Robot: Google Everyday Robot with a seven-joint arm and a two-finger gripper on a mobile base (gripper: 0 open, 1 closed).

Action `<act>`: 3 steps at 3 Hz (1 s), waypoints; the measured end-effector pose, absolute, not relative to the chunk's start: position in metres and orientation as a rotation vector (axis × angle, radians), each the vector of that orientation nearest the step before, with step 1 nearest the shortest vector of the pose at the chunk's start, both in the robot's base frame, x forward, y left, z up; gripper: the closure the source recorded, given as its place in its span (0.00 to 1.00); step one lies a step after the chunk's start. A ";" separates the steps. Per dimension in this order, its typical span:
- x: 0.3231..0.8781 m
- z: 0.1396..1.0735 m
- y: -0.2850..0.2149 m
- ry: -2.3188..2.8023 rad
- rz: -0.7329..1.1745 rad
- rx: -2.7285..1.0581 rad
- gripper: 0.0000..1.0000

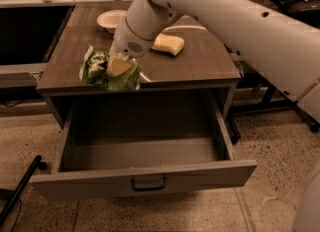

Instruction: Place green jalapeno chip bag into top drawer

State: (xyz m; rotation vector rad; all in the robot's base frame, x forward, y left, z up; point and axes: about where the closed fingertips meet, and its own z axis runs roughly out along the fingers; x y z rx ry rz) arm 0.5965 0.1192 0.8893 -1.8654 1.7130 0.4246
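Observation:
The green jalapeno chip bag [102, 72] is crinkly green with white edges. It hangs at the front edge of the cabinet top [200, 66], held in my gripper [117, 67], whose fingers are shut on its middle. My white arm reaches down to it from the upper right. The top drawer [145, 181] stands pulled wide open below the bag, and its inside is bare. Its flat front panel carries a small dark handle [148, 184] at the centre.
A yellow sponge [168, 44] lies on the cabinet top right of my wrist. A white bowl [110, 20] stands at the back. A dark rod [20, 188] lies on the floor at the left. Table legs stand at the right.

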 end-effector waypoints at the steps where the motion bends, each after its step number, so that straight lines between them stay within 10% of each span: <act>1: 0.565 0.881 0.107 1.760 0.409 -1.830 1.00; 3: 0.520 0.830 0.069 1.942 0.371 -1.727 1.00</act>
